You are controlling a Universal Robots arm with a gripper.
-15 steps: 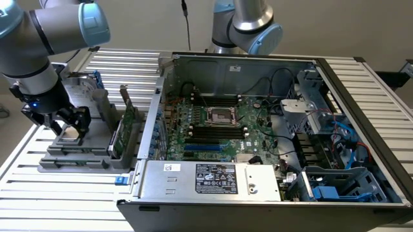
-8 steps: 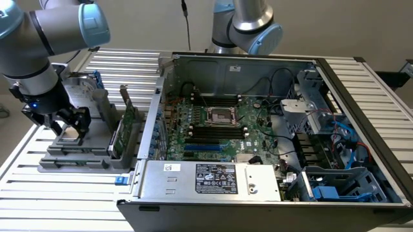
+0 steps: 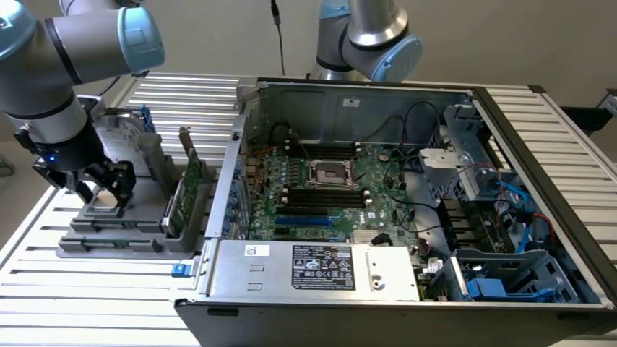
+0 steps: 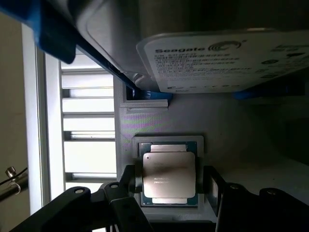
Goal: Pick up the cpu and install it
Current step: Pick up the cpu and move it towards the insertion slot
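The bench point(image 3: 97, 303) has a slatted, light metal top. In the exterior view, a grey parts holder point(image 3: 115, 242) rests on it at 9 o'clock. An open computer case point(image 3: 386, 94) lies just beside it, spanning centre to 3 o'clock.

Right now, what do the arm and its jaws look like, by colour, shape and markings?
The arm is built of thick silvery-grey metal tubes with rounded joints capped in pale blue. Its last section, above the gripper, is black with a small blue light glowing on it. The gripper is matt black and angular, with two linked jaws; the wrist view shows round pivot bolts on their links.
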